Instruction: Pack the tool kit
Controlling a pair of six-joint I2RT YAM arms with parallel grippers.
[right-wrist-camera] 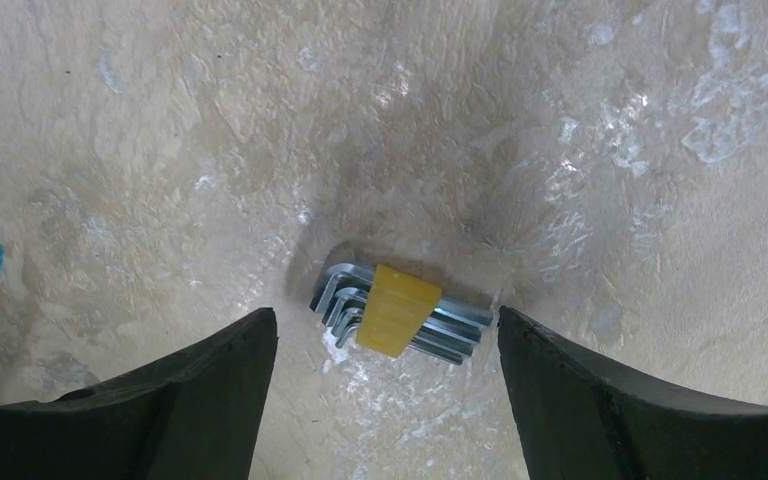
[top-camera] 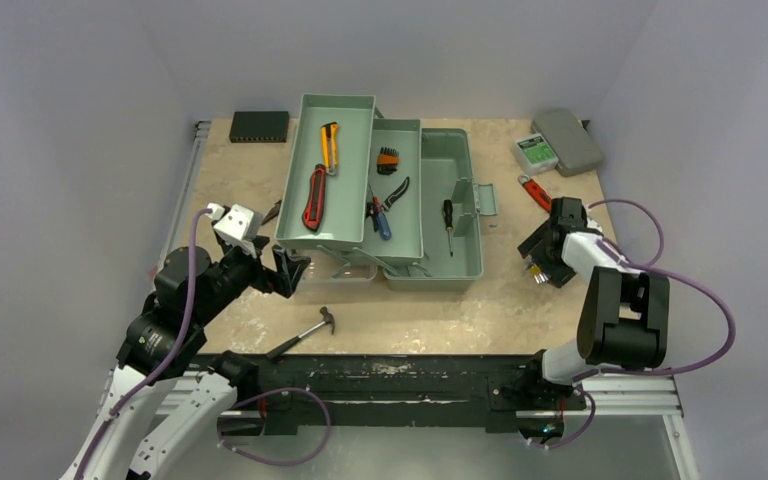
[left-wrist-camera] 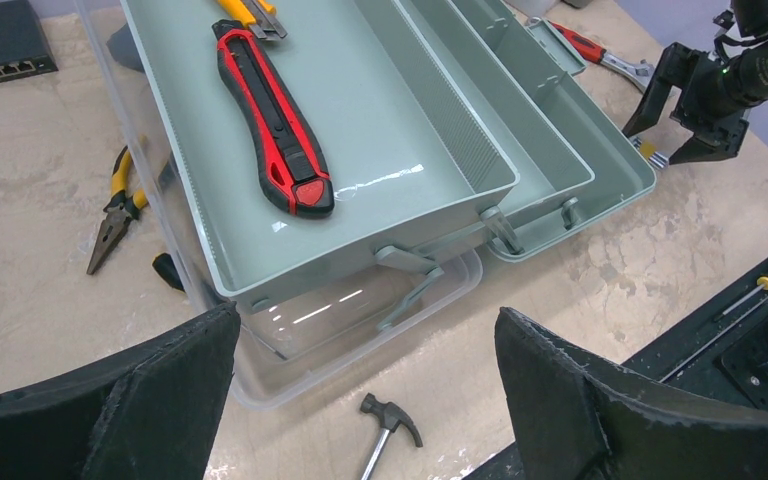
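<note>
While left claw (left-wrist-camera: 365,330) and right claw (right-wrist-camera: 382,335) gape wide, one hex-key set (right-wrist-camera: 392,312) lies under the latter.

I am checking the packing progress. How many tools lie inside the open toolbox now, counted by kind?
Utility knives: 2, the red knife and the yellow knife
Hex key set: 1
Black pliers: 1
Blue-handled tool, kind unclear: 1
Screwdriver: 1
Total in the toolbox: 6

Hammer (left-wrist-camera: 388,416) handle cut off at bottom edge, pliers (top-camera: 271,209) mostly hidden behind toolbox tray (top-camera: 350,190)
</note>
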